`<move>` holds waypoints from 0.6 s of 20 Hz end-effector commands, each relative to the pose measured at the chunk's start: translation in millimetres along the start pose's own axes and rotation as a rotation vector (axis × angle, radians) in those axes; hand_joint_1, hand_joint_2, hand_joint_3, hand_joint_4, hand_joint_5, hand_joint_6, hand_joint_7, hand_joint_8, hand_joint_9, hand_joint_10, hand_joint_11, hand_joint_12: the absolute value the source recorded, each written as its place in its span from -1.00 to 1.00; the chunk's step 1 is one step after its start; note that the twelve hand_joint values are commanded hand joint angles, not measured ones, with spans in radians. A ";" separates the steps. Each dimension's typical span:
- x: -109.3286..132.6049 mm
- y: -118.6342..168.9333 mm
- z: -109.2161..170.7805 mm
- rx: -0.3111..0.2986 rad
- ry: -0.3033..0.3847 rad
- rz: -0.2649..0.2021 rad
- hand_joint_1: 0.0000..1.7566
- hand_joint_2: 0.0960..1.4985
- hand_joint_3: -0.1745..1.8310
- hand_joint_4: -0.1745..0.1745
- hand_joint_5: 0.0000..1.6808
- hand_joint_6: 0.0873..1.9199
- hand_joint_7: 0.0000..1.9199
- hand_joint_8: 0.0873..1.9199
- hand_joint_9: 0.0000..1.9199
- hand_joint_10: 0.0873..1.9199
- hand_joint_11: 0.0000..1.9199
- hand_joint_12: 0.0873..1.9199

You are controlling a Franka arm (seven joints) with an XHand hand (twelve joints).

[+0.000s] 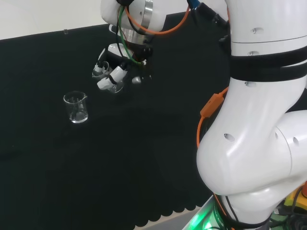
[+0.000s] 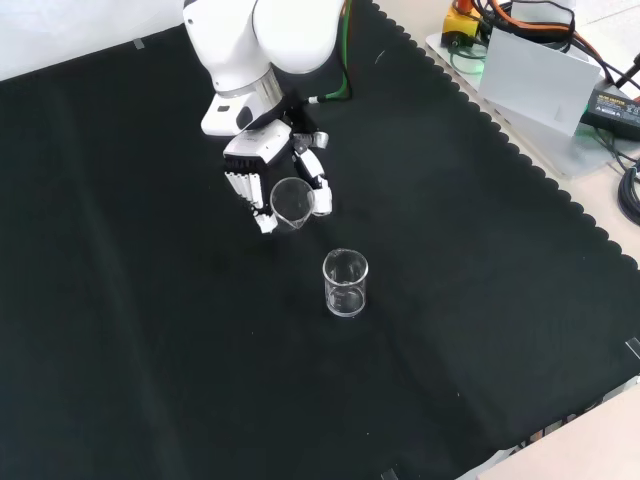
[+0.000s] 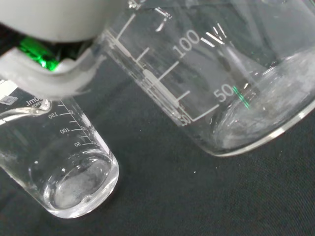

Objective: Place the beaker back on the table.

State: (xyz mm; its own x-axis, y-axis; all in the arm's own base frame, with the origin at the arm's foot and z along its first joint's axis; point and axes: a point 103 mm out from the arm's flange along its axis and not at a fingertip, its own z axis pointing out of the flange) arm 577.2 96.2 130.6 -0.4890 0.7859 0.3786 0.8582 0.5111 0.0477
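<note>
Held beaker (image 2: 291,203): clear glass, low and wide, printed white graduation marks on its wall, thick rounded base edge. Tilted, mouth turned toward the front-view camera, clear of the cloth. In the wrist view (image 3: 211,83) its wall and base sit close and large, the base edge catching light; contents, if any, cannot be told.

Hand (image 2: 262,170): black and white, fingers (image 2: 243,192) and thumb curled round the held beaker, one white-tipped finger on each side of the glass in the front view. In the head view the hand (image 1: 111,76) hangs above the cloth, up and to the right of the second beaker.

Second beaker (image 2: 345,283): clear glass, upright on the black cloth (image 2: 120,330), pouring lip visible in the head view (image 1: 76,107). Graduated wall, a faint whitish film at its bottom in the wrist view (image 3: 59,167). Stands near the held beaker, apart from it, just below and right of it in the front view.

Surroundings: grey box (image 2: 535,75) and cables beyond the cloth's scalloped edge at the front view's upper right, well apart from both beakers.
</note>
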 end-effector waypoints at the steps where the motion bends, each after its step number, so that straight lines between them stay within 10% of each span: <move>1: -10.8 0.2 9.0 -0.040 0.064 -0.003 0.35 -0.35 -0.12 0.75 0.90 -1.00 0.95 -1.00 0.97 -1.00 0.69 -0.48; 12: -28.5 2.5 27.8 -0.087 0.178 0.005 0.35 -0.35 -0.13 0.72 0.90 -1.00 0.95 -1.00 0.97 -1.00 0.69 -0.48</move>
State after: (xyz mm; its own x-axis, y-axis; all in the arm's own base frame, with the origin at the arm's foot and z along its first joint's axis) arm 584.7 83.7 103.1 -0.4584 0.7380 0.4952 0.8729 0.4786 0.0947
